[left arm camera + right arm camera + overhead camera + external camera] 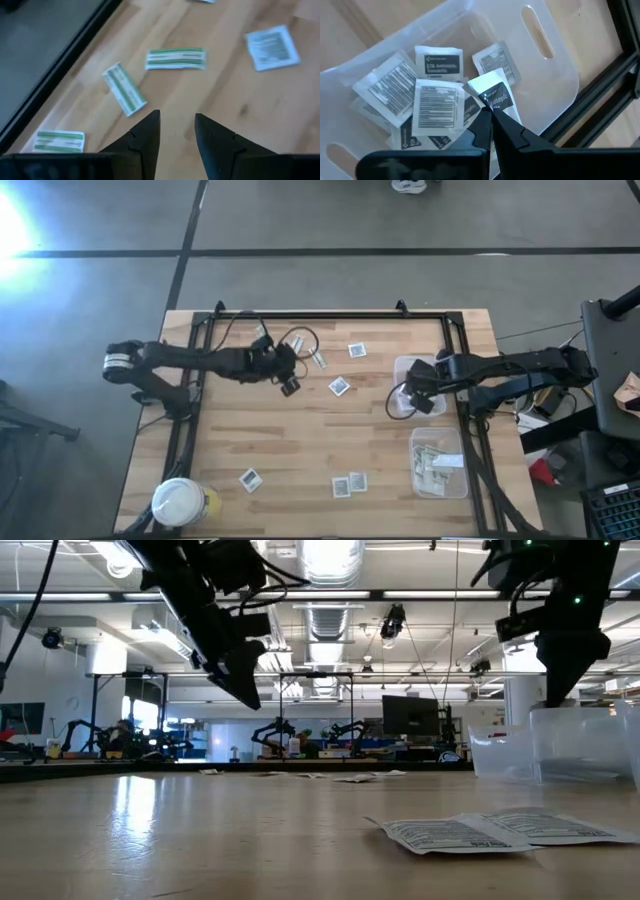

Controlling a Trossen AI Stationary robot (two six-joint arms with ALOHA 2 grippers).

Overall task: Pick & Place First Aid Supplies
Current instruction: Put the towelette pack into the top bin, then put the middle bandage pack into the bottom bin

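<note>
Right gripper (489, 116) hangs over the upper clear tub (402, 370) at the right side of the table, its fingers pinched shut on the corner of a square white packet (492, 90). That packet dangles just above a loose heap of similar white packets (436, 102) already lying in the tub. The step in hand looks like the drop-off: the packet has reached the right bin and only needs letting go. The next move calls for opening the fingers while the packet is inside the tub walls, then lifting clear without dragging anything out.

Left gripper (177, 131) hovers above the far left part of the table (300, 450) with its fingers parted and nothing between them. Below it lie narrow green-and-white strips, one (124, 89) nearest the fingertips, another (175, 58) just beyond, and a third (59, 140) off near the table edge. It seems to be lining up on one; that calls for coming down straight with a finger on either side of the thin strip.

More white packets remain scattered on the wood, including a pair (349, 483) near the front edge, so much sorting is left. A second tub (438, 462) nearer the front holds strips.
</note>
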